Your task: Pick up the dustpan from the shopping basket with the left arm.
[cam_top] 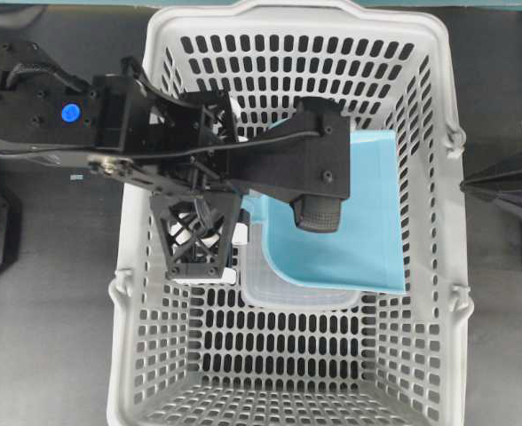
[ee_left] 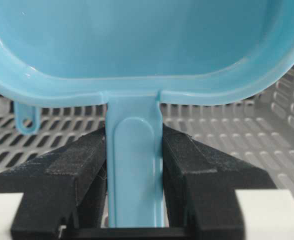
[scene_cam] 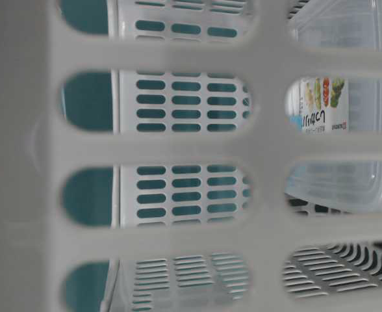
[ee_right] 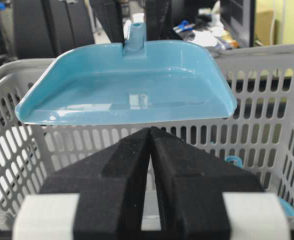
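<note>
Left wrist view: left arm gripper (ee_left: 134,165) jaws clamped on handle of dustpan (ee_left: 137,45), pan ahead of jaws, raised above shopping basket (ee_right: 267,100) rim. Grasp done, lift seemingly underway; clearing basket left. Right gripper (ee_right: 151,165) jaws closed, empty.

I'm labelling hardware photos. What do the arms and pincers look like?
Both arms are matte black. The left arm has a lattice frame, a black cable and a round blue light. The pincer fingers are black foam-like wedges with white clips at their bases.
</note>
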